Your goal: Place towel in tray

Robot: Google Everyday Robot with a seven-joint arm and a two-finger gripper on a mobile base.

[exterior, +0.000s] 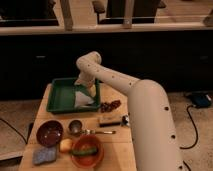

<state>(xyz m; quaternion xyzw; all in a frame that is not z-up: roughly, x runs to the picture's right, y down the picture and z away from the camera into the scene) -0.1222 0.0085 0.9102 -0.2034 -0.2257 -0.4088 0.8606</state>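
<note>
Over tray [57, 95] — gripper [91, 90], towel [82, 98] seemingly beneath.

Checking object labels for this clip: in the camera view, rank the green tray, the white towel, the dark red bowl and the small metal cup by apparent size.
1. Green tray
2. Dark red bowl, clearly larger than the towel in apparent size and nearer the camera
3. White towel, lying in the tray under the tool
4. Small metal cup
</note>
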